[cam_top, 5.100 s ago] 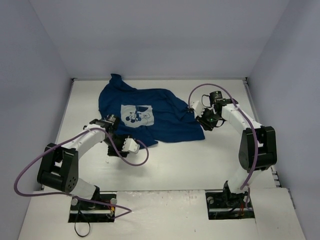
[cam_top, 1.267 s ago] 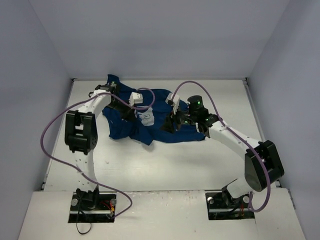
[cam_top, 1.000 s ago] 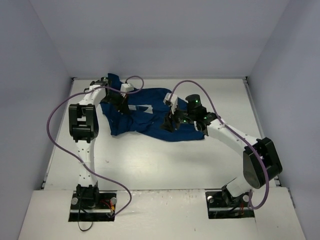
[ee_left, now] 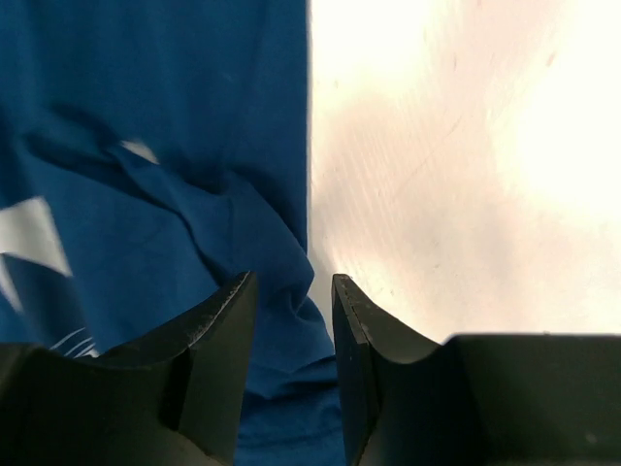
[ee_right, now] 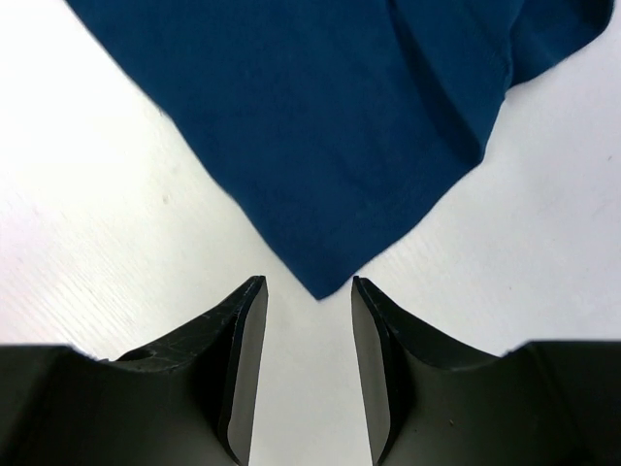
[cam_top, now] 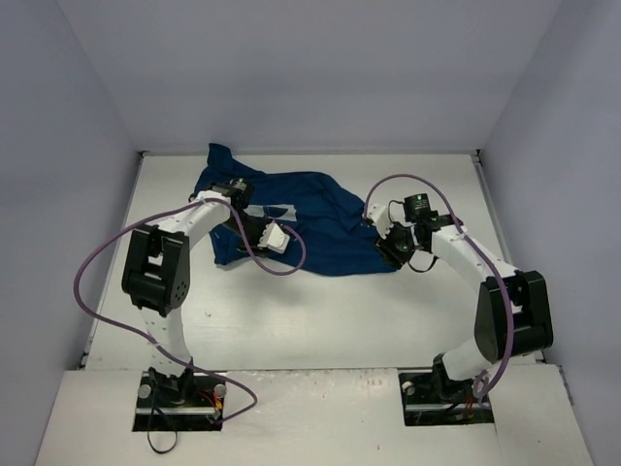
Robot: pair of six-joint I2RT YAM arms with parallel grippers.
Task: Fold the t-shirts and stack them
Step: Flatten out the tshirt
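Observation:
A navy t-shirt lies crumpled on the far middle of the white table, a bit of its pale print showing. My left gripper hangs over the shirt's left part. In the left wrist view it is open, astride the shirt just inside its straight edge, with blue cloth under the gap. At the shirt's near right corner sits my right gripper. The right wrist view shows it open, with the pointed corner of the shirt just at the fingertips.
Pale walls close in the table on the left, back and right. A purple cable loops out from the left arm, another arcs over the right wrist. Bare table lies between the shirt and the arm bases.
My left gripper has left the shirt's back left part and come nearer, over its left side. My right gripper has drawn back from the shirt's middle to its near right corner.

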